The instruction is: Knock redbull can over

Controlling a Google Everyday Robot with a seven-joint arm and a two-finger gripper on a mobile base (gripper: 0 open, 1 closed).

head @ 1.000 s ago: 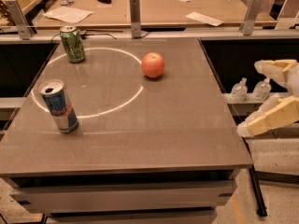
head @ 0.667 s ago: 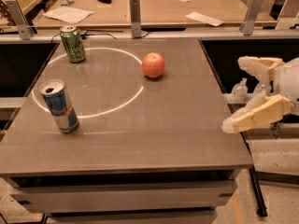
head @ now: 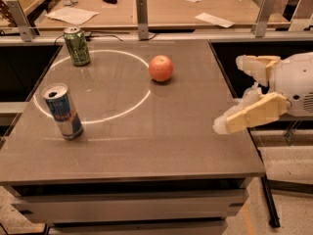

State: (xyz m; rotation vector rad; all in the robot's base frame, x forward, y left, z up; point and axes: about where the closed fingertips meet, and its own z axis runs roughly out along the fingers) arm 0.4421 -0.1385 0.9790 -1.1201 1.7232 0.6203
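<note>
Gripper (head: 230, 94): cream-coloured, at the table's right edge, above the surface; two fingers stood well apart, holding nothing, tips pointing left.
Table (head: 146, 151): brown flat top.
Round orange-red fruit (head: 161, 68): nearest item to the gripper, mid-table toward the back.
Redbull can (head: 62, 110): upright, front-left area, well apart from the gripper, standing just outside the white ring (head: 105, 121) marked on the top.
Green can (head: 77, 45): upright, back-left corner.

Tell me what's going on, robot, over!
Hand open, at table's right edge. Redbull can upright, front left. Apple, green can farther back, not between.
</note>
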